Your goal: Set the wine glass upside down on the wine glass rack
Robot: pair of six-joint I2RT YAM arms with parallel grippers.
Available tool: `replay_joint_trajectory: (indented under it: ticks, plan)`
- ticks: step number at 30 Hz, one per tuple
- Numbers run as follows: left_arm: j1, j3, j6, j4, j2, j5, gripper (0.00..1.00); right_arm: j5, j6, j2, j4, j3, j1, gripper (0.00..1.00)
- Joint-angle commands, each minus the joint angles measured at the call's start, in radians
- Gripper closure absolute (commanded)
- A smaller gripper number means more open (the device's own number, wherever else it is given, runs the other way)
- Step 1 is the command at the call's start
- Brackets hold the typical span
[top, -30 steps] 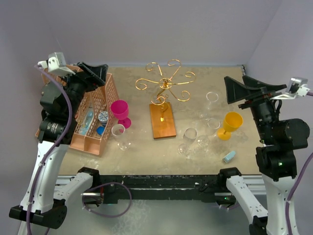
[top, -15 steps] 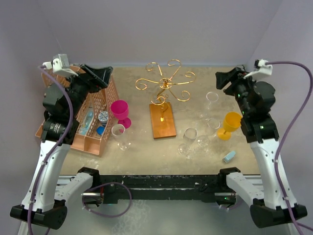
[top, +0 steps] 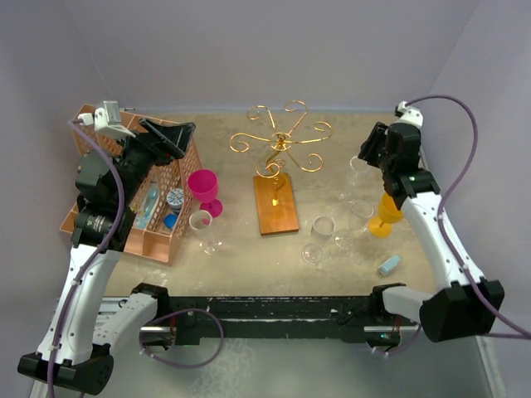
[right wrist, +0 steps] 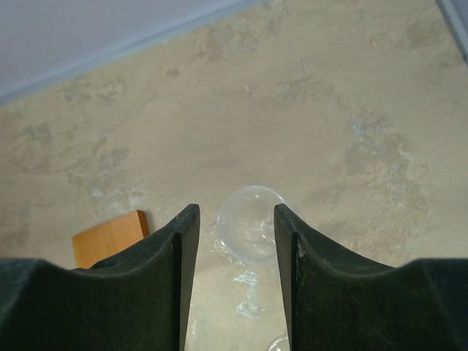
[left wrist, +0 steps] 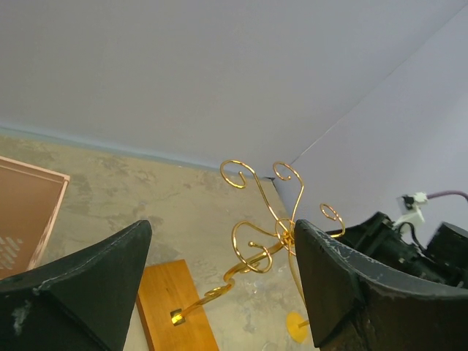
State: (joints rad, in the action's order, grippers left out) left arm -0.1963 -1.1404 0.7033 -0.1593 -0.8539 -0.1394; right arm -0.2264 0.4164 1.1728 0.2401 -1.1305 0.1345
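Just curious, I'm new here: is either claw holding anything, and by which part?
Nothing is held. The left gripper is open and empty in the air; the right gripper hangs over a clear wine glass, jaws apart, seemingly not touching it.

The wine glass rack (top: 280,143) is gold, the table (top: 241,240) mottled beige.

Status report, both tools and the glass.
Left tool open over peach lattice organiser. Right tool open, lined up over clear wine glass, no grip. Gold wire rack holds nothing. Yellow goblet nearby.
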Motion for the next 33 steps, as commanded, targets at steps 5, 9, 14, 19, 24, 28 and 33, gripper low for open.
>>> replay_joint_trajectory:
  ticks: [5, 9, 14, 19, 24, 28, 33]
  plan:
    - [0.009, -0.034, -0.049, 0.027, 0.011, -0.058, 0.24, -0.009, 0.014, 0.167, -0.033, -0.077, 0.058, 0.5]
    - [0.009, -0.03, -0.058, 0.025, -0.002, -0.061, 0.24, -0.076, 0.029, 0.2, -0.037, -0.059, 0.069, 0.51]
    - [0.009, -0.043, -0.077, 0.0, -0.016, -0.057, 0.24, -0.093, 0.037, 0.229, -0.048, -0.038, 0.07, 0.62]
    - [0.009, -0.056, -0.078, 0.003, -0.02, -0.059, 0.24, -0.064, 0.042, 0.248, -0.069, -0.018, 0.07, 0.69]
    - [0.009, -0.075, -0.071, 0.011, -0.023, -0.08, 0.24, -0.048, 0.052, 0.257, -0.088, -0.013, 0.07, 0.79]
    - [0.009, -0.085, -0.054, 0.017, -0.026, -0.094, 0.24, -0.042, 0.059, 0.262, -0.105, -0.001, 0.07, 0.83]
    - [0.009, -0.09, -0.023, 0.031, -0.037, -0.125, 0.24, -0.042, 0.077, 0.268, -0.118, 0.02, 0.07, 0.77]
